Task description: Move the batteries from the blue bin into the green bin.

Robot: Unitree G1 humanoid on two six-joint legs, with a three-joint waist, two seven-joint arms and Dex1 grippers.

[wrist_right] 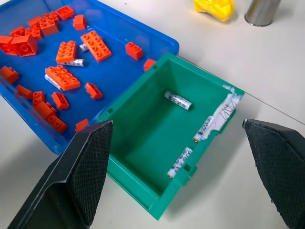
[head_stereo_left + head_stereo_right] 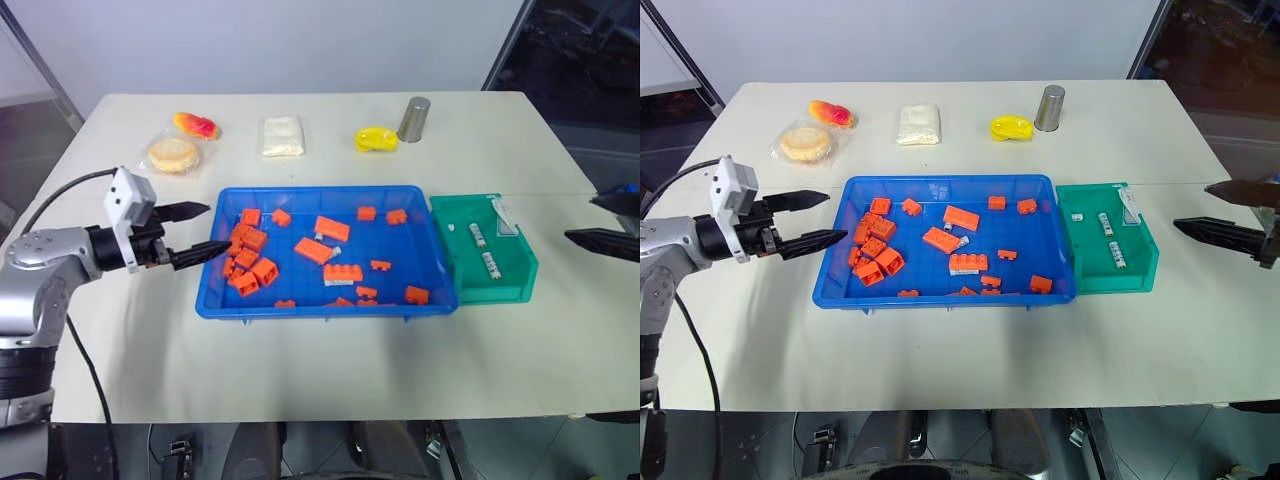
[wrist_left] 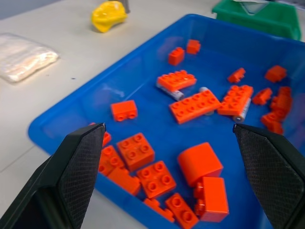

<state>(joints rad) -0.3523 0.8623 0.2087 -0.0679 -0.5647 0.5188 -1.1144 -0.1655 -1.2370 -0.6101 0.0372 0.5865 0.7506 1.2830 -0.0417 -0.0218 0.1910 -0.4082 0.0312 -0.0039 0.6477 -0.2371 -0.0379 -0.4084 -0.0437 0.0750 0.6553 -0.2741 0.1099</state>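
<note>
The blue bin [image 2: 320, 191] sits mid-table, full of orange bricks [image 2: 313, 250]. Among them lie batteries [image 3: 170, 90], one partly under a brick [image 3: 242, 110]. Touching its right side is the green bin [image 2: 500, 292], holding three batteries [image 1: 177, 100], one leaning against the taped wall [image 1: 205, 130]. My left gripper [image 2: 215, 228] hovers open at the blue bin's left rim, pointing into it, with nothing between its fingers. My right gripper [image 2: 1192, 206] hangs open and empty just right of the green bin, facing it.
Along the table's far side stand a grey metal cup [image 2: 413, 119], a yellow object [image 2: 376, 139], a white packet [image 2: 282, 135], a bagged round bun [image 2: 173, 154] and an orange-red item [image 2: 196, 125]. Bare tabletop lies in front of both bins.
</note>
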